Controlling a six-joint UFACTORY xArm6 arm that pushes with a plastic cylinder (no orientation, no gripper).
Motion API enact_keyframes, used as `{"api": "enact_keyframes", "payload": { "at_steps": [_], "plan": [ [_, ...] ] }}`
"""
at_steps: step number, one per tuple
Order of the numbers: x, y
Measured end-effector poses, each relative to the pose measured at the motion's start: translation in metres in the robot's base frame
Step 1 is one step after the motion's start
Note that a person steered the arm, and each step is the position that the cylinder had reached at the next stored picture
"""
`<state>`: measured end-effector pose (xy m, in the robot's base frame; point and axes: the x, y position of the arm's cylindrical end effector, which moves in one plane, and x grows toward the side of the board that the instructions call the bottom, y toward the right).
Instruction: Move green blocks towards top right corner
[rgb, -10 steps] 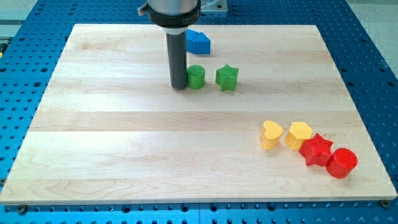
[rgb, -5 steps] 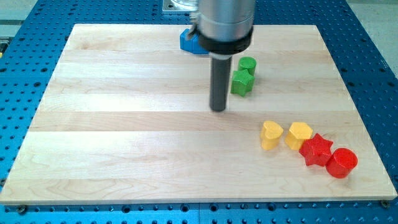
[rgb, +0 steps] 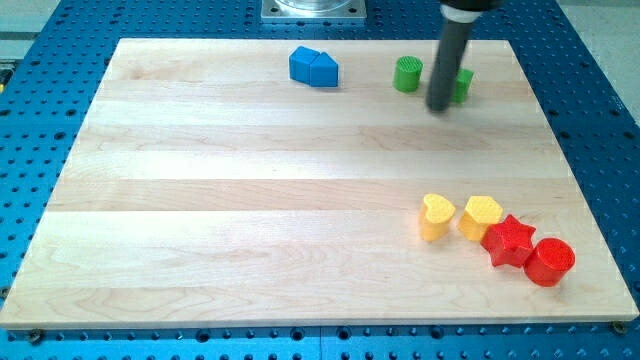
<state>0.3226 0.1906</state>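
Note:
A green cylinder (rgb: 407, 74) stands near the board's top edge, right of centre. A second green block (rgb: 461, 85), mostly hidden behind my rod, sits just to its right; its shape cannot be made out. My tip (rgb: 439, 107) rests on the board just below and between the two green blocks, touching or nearly touching the right one.
Two blue blocks (rgb: 313, 67) sit together near the top centre. At the lower right lie a yellow heart (rgb: 435, 216), a yellow block (rgb: 481, 217), a red star (rgb: 510, 240) and a red cylinder (rgb: 549, 261). The board's top right corner (rgb: 508, 43) is close by.
My tip has swept up and to the right. Both green blocks have moved up and right towards the top edge, and they now stand apart.

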Motion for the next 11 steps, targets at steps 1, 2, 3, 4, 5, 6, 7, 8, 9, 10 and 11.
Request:
{"api": "enact_keyframes", "payload": {
  "at_steps": [1, 2, 3, 4, 5, 6, 7, 8, 9, 10, 11],
  "plan": [
    [-0.043, 0.045],
    [-0.043, 0.049],
    [-0.063, 0.089],
    [-0.070, 0.088],
    [-0.070, 0.059],
    [-0.040, 0.036],
    [0.018, 0.016],
    [0.044, -0.064],
    [0.045, -0.089],
    [0.053, -0.089],
    [0.087, -0.090]
  ]
}}
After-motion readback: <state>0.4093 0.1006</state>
